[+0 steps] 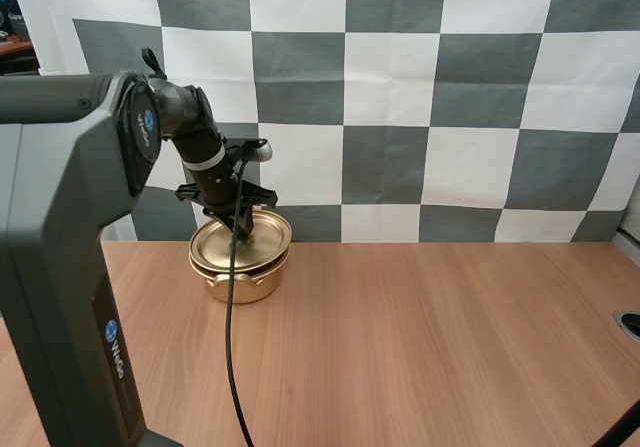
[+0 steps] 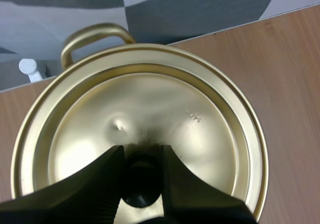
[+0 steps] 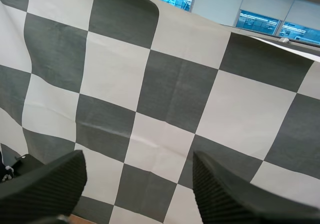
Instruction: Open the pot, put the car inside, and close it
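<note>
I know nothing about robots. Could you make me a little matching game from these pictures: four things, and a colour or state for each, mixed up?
Things:
1. left hand
2. right hand
3. knob
4. lid

Colour or state:
A. gold
B. open, holding nothing
C. black
D. pinching the knob

Pairs: 1-D, 2-B, 3-C, 4-A.

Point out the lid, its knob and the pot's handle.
lid (image 2: 190, 134): left wrist view, bare golden surface.
knob (image 2: 141, 183): left wrist view, its dark top.
pot handle (image 2: 95, 31): left wrist view, top of the loop.
</note>
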Available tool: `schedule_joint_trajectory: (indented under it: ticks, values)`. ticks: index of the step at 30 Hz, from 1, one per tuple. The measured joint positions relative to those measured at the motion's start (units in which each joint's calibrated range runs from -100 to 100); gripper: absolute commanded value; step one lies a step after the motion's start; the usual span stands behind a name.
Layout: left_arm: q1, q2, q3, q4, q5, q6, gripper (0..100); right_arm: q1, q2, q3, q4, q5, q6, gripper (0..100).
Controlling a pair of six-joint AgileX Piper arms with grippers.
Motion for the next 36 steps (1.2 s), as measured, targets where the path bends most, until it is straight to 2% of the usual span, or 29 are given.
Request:
schedule_joint_trajectory:
  ticks: [5,7,13,22,36]
  values:
    - [0.0,-0.85,0.0,0.0,0.0,0.34,37,0.0,0.0,1.42,0.38,0.0,0.0,100]
    - [0.0,-0.85,0.0,0.13,0.0,-0.46,43,0.0,0.0,1.42,0.38,0.0,0.0,100]
    - [0.0,-0.85,0.0,0.84,0.72,-0.26,71,0.0,-0.32,1.42,0.38,0.0,-0.2,100]
    - [0.0,-0.72,0.0,0.59,3.26,1.26,92,0.0,-0.33,1.42,0.38,0.0,-0.2,100]
    - [0.0,-0.72,0.0,2.14,2.49,-2.62,93,0.0,-0.33,1.42,0.38,0.0,-0.57,100]
